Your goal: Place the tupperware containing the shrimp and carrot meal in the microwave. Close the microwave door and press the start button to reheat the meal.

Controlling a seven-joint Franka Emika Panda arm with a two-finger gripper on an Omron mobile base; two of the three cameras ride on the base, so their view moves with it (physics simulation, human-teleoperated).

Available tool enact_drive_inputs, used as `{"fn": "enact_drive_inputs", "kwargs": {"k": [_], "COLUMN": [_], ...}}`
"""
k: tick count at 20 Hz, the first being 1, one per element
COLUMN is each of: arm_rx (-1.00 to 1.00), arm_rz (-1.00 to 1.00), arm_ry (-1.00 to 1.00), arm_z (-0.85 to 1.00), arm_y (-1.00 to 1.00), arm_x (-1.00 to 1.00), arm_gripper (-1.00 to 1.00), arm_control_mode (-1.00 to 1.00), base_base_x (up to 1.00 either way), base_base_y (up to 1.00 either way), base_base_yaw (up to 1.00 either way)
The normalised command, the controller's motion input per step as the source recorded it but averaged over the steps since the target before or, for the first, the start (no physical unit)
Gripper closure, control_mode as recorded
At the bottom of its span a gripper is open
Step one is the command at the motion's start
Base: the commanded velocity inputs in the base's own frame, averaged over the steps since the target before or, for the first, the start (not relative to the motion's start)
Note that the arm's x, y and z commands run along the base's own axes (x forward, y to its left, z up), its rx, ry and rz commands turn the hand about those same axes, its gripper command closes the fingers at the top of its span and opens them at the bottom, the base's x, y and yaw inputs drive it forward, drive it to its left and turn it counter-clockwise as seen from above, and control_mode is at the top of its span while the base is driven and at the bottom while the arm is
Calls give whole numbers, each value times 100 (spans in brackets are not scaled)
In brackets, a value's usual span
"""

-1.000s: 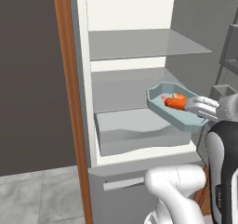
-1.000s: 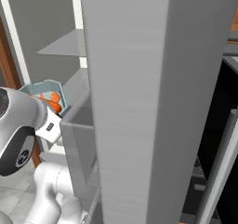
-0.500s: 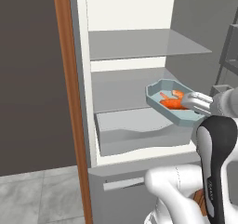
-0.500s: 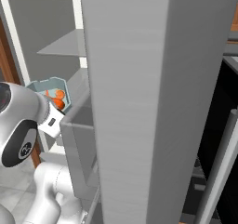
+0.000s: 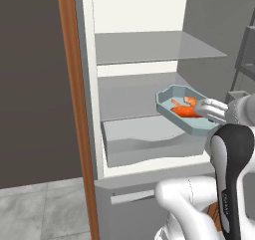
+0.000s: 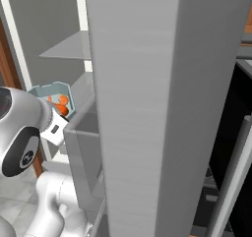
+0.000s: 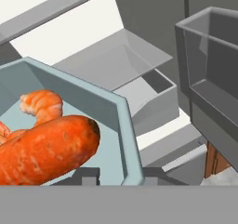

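The pale blue-grey tupperware hangs in the air in front of the open fridge's lower shelf, slightly tilted. In it lies the shrimp and carrot meal, bright orange. My gripper is shut on the tray's right rim. From the right base view the tupperware and meal peek out behind my arm. In the hand view the tupperware rim runs between my gripper, with the carrot and the curled shrimp close up. The microwave, its door and start button are out of view.
An open fridge stands ahead with a glass shelf and a grey drawer. A brown wooden panel edges it on the left. The fridge door with a bin swings out on the right; a dark appliance stands beyond.
The tupperware has shifted a little to the left, still in my grip. My arm's upper link has risen in the left base view.
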Motion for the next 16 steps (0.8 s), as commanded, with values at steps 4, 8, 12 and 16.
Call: {"fn": "enact_drive_inputs", "kwargs": {"k": [4,8,12,16], "arm_rx": [0,0,0,0], "arm_rz": [0,0,0,0], "arm_ry": [0,0,0,0], "arm_z": [0,0,0,0], "arm_y": [0,0,0,0], "arm_x": [-2,0,0,0], "arm_gripper": [100,100,100,100], "arm_control_mode": [100,100,100,100], "base_base_x": [-12,-30,-42,-49], "base_base_y": [0,4,13,10], "base_base_yaw": [0,4,9,10]}}
